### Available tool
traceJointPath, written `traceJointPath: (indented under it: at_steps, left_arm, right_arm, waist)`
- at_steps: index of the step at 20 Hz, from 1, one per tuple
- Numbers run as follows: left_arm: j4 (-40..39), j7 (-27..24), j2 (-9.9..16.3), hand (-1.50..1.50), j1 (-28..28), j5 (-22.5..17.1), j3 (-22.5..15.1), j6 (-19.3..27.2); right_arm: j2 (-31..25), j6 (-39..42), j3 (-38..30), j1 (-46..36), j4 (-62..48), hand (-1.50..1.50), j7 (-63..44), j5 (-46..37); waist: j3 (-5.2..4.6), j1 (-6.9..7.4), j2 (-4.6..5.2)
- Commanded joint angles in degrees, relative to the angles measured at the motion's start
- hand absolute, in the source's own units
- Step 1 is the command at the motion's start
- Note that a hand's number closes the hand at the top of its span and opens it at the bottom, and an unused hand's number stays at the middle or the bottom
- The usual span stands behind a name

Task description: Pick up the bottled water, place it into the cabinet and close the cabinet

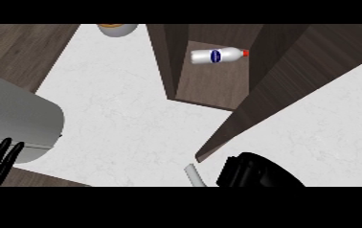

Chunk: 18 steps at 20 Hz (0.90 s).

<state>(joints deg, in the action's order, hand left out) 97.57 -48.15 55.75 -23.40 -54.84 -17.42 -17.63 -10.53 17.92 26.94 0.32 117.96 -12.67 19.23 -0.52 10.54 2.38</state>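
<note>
White counter [134,112], dark cabinet [212,85] holding bottled water [218,55] (lying sideways), right hand [251,172] curled, empty

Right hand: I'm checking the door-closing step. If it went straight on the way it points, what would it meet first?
Probably the open cabinet door, just up-left of the right hand; depth is unclear.

No readable text anywhere. The bottle [218,55], lying on its side inside the cabinet [212,85], carries a dark blue oval label on its white body, but no words or numbers on it can be made out.
</note>
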Motion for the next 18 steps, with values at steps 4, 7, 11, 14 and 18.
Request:
traceJointPath:
  at_steps: [4, 7, 11, 14, 18]
  left_arm:
    - [-0.4, -0.6, -0.3, -1.50, -1.3, -1.8, 0.9, -2.6]
    - [-1.9, -0.8, -1.5, -1.50, -0.7, -1.2, 0.7, -2.9]
    - [-1.0, -0.1, -0.2, -1.50, -1.5, -2.9, 2.7, -4.3]
    - [-3.4, -2.7, -0.8, -1.50, -4.1, 0.1, 2.9, -6.8]
    - [0.4, 0.3, -1.0, -1.50, -3.0, -1.3, 2.5, -3.8]
  right_arm:
    - [9.6, -12.5, -10.8, -20.5, -18.5, 1.50, -6.4, -3.4]
    - [10.4, -14.6, -14.7, -30.8, -28.2, 1.50, -6.4, -4.2]
    - [10.5, -15.9, -18.2, -42.1, -42.2, 1.50, -3.8, -5.9]
    - [10.4, -14.6, -21.6, -46.9, -49.3, 1.50, -1.8, -5.6]
    - [10.1, -13.9, -18.2, -42.6, -48.1, 1.50, -4.6, -3.8]
  waist:
    - [0.27, -2.39, -0.94]
    - [0.27, -3.04, -0.76]
    - [0.44, -3.95, -0.97]
    - [0.41, -4.55, -1.32]
    - [0.65, -4.63, -1.58]
